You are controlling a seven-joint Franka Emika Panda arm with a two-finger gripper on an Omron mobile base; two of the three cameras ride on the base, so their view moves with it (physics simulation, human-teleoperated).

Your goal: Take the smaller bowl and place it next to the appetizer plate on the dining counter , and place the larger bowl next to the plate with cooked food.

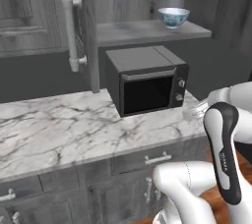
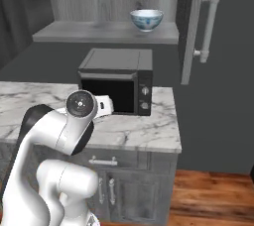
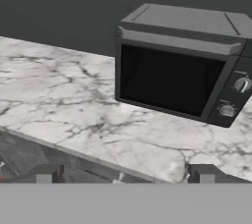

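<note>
1. Bowl (image 1: 173,16) with a blue pattern sits upright on a grey shelf (image 1: 142,32) above a dark microwave (image 1: 146,79).
2. Microwave stands on a white marble counter (image 1: 64,129), door shut, two knobs on its right side.
3. Gripper (image 3: 125,175) hangs in front of the counter edge, facing the microwave, fingers spread wide and holding nothing.
4. Tall cabinet door (image 2: 198,27) with a pale handle stands right of the shelf.

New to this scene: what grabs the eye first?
The dark microwave standing on the marble counter, door shut. Above and behind it, a small blue-patterned bowl sits alone on a grey shelf. The open gripper hovers low in front of the counter's edge, holding nothing.
</note>
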